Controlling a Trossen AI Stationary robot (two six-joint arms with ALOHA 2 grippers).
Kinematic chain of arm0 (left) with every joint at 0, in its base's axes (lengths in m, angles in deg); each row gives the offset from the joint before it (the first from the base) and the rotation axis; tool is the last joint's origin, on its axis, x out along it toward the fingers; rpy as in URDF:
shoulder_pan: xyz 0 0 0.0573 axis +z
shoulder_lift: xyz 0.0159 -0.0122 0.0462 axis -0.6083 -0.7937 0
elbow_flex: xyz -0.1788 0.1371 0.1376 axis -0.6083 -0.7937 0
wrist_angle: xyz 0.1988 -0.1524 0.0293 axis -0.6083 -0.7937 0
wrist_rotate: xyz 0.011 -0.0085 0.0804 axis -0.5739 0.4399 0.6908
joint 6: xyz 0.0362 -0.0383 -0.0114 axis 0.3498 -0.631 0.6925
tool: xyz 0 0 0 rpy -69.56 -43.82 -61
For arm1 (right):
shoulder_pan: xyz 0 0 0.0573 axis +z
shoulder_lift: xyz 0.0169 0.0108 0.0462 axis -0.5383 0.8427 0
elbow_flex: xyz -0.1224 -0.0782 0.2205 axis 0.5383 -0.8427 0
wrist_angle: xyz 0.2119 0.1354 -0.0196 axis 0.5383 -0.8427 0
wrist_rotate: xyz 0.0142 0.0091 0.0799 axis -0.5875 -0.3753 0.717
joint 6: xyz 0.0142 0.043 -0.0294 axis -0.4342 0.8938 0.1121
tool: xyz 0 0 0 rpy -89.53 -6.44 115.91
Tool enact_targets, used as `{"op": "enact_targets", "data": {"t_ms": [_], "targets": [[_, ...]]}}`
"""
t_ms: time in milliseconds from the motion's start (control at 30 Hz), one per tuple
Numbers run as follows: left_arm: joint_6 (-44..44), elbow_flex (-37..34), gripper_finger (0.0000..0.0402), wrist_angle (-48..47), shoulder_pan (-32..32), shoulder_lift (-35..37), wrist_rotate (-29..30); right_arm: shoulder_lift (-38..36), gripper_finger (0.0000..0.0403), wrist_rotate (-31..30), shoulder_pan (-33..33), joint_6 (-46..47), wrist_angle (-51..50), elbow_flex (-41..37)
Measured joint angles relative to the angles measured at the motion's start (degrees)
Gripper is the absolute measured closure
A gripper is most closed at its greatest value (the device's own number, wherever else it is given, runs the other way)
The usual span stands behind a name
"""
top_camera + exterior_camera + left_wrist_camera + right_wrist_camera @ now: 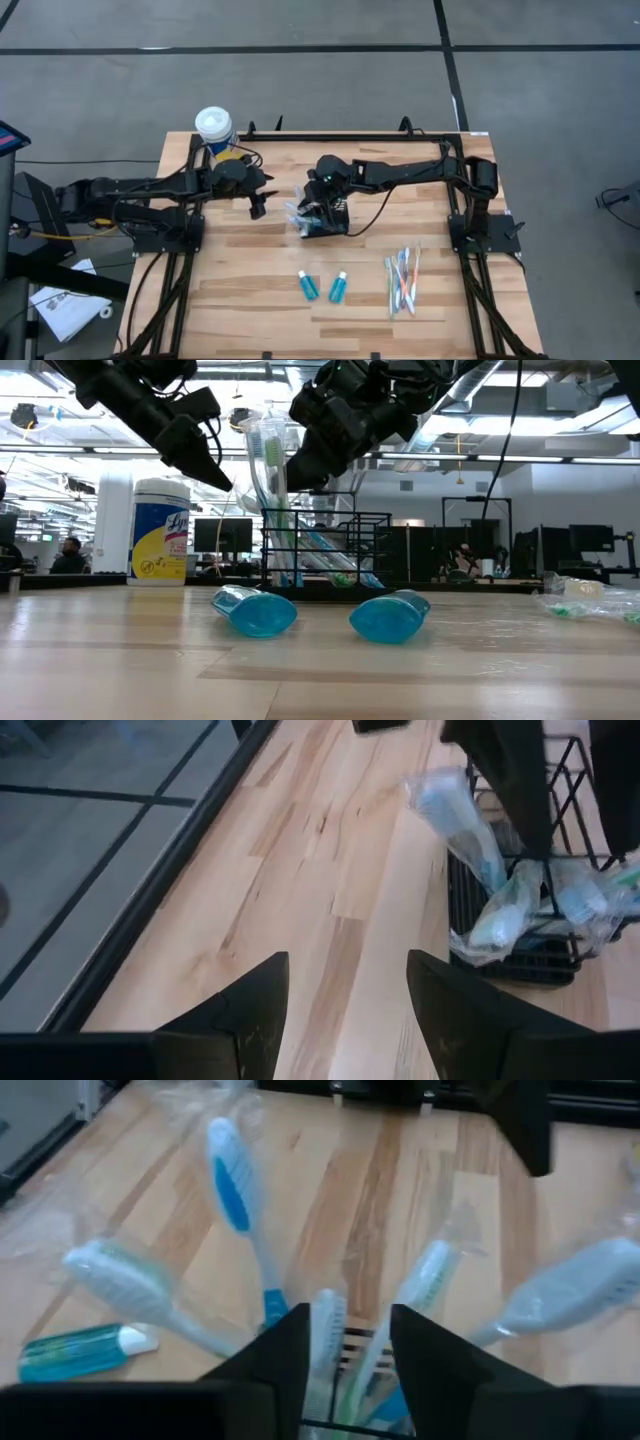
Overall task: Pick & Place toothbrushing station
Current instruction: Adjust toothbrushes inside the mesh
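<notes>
The black wire-mesh basket stands on the table's middle, holding several clear-wrapped toothbrushes that stand up and fan out. My right gripper hangs just above them, pointing down and open. In the right wrist view a white toothbrush head stands between its fingers. My left gripper is open and empty, left of the basket and above the table. Two teal tubes lie on the table nearer the front. More toothbrushes lie to their right. My right gripper comes from above, with a finger on either side of the white toothbrush head. The head stands close to one finger. I cannot tell whether it touches. The brush stands in the basket.
A round canister with a white lid and yellow label stands at the far left corner, behind my left arm. The black arm frames run along the table's left, right and far edges. Bare wood lies at the near left.
</notes>
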State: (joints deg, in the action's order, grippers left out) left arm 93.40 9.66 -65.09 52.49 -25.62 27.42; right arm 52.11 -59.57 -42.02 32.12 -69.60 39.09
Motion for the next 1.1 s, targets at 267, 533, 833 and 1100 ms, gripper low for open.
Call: {"op": "enact_targets", "data": {"t_ms": [267, 533, 833, 1100], "targets": [[-2.3, 0.1, 0.0204, 0.2, 2.8, -7.5, -11.4, 0.0, 0.0229, -0.5, 0.5, -0.4, -0.4, 0.9], [-1.0, 0.0, 0.0204, 3.9, 2.6, -5.7, -15.7, 0.0, 0.0224, -0.6, 0.7, -0.5, -1.2, 0.9], [-1.3, 0.0, 0.0203, 4.6, 2.6, -4.3, -18.7, 0.0, 0.0225, -0.7, 0.8, -1.5, -1.0, 0.9], [-0.4, 0.0, 0.0207, 5.7, 2.6, -4.3, -24.0, 0.0, 0.0222, -0.7, 0.8, -1.8, -1.0, 0.9]]}}
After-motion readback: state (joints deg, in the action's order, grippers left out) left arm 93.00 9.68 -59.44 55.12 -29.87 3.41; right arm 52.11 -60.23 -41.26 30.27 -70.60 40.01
